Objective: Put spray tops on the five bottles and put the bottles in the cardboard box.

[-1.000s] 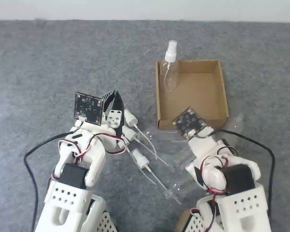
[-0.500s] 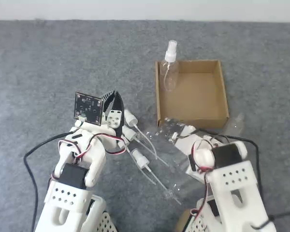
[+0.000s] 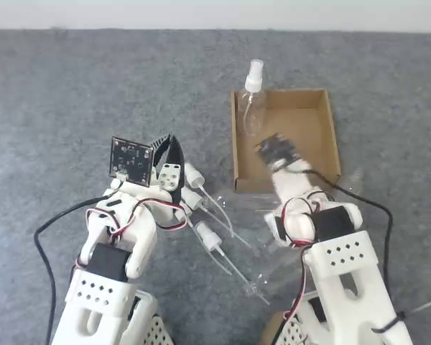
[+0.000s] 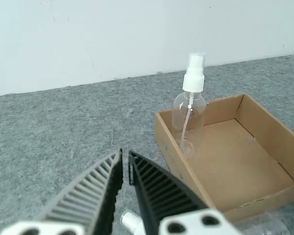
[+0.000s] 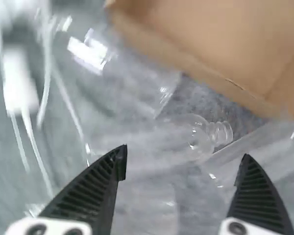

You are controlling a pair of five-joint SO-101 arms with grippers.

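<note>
- inside the cardboard box (image 3: 332,136), far corner: one capped bottle (image 3: 251,108) upright, seemingly the only one done.
- on the table (image 3: 93,86) before it: uncapped bottles (image 5: 196,137), loose spray tops (image 3: 208,233), not yet joined.
- left gripper (image 4: 125,154): nearly pressed together, empty.
- right gripper (image 5: 183,154): spread wide above those bottles.

High view: the right arm (image 3: 296,198) has its wrist end smeared over the cardboard box (image 3: 329,136) near wall, and it covers the clear bottles (image 3: 258,210) just outside that wall, count unreadable. Left wrist view: one box corner is cut by the frame edge, and a spray top (image 4: 129,221) near the box is half hidden behind the left gripper (image 4: 125,155). Right wrist view: spray tops (image 5: 18,83) beside the box are blurred to streaks.
</note>
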